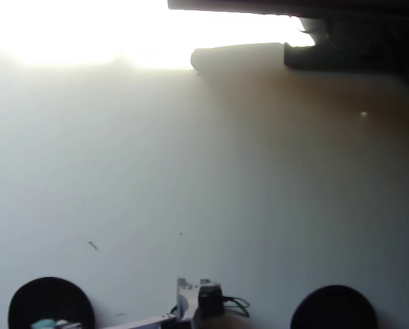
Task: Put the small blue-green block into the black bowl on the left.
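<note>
The black bowl [50, 300] on the left of the overhead view sits at the bottom edge, partly cut off. A small blue-green block [43, 323] shows over the bowl's near part, right at the frame's bottom edge. Only a pale sliver of my gripper [62, 325] is visible beside the block, and the jaws are cut off by the edge. I cannot tell whether the block is held or lying in the bowl. The arm's white and black joint [199, 302] stands at bottom centre.
A twin black bowl [335, 308] sits at the bottom right. The pale table [204, 178] stretches upward into strong glare. Dark objects [342, 41] line the top right edge. A tiny speck [92, 245] lies above the left bowl.
</note>
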